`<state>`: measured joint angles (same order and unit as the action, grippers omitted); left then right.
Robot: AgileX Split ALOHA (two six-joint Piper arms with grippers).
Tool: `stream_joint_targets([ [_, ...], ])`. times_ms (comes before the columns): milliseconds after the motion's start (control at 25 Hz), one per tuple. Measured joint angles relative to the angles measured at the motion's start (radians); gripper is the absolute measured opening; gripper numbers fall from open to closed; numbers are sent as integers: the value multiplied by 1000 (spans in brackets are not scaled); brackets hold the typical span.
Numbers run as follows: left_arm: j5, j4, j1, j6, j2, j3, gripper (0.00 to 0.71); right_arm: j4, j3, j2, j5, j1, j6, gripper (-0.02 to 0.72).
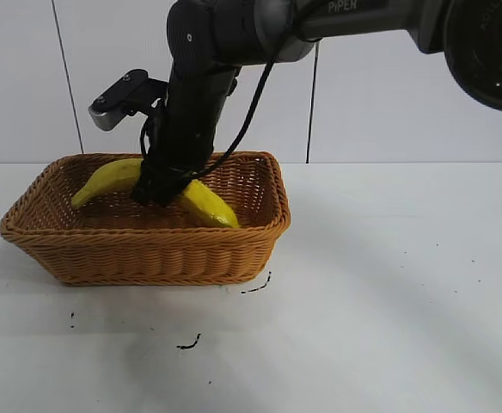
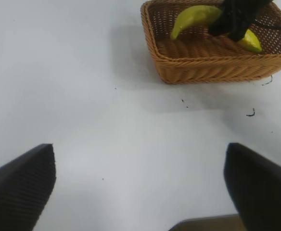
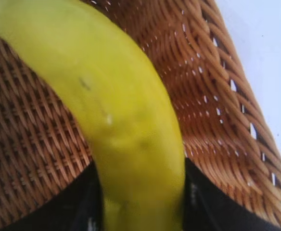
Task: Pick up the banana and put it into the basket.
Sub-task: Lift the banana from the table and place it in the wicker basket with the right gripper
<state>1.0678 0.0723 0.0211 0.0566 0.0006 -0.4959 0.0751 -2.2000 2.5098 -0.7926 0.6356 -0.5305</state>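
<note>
In the exterior view, you see the basket (image 1: 148, 249) at the left of the frame, standing on the white desk (image 1: 388, 301). The banana (image 1: 109, 178) lies inside the basket's rim, one end pointing to the upper left and the other end showing in the right part of the basket. Whether it touches the woven floor you cannot tell.

The right gripper (image 1: 161, 191) reaches down from the upper centre of the frame into the basket. Its fingers are partly closed and clamp the banana at mid-length. In the right wrist view, the banana (image 3: 116, 120) fills the centre of the frame, with a dark finger on each side at the lower edge and the basket's weave (image 3: 217, 96) close behind.

In the left wrist view, you see the left gripper (image 2: 140, 187) above bare desk at the lower edge of the frame, fingers (image 2: 20, 192) spread wide and holding nothing. The basket (image 2: 212, 65) sits well apart, at the upper right.

A few small dark marks (image 1: 189, 344) lie on the desk in front of the basket.
</note>
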Motion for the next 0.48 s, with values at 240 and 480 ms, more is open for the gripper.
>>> stream_joint_targets([
  [240,0,0,0,0,0,0,690,-19,0,-1,0,0,0,464],
  [480,0,0,0,0,0,0,690,-75,0,-17,16,0,18,678],
])
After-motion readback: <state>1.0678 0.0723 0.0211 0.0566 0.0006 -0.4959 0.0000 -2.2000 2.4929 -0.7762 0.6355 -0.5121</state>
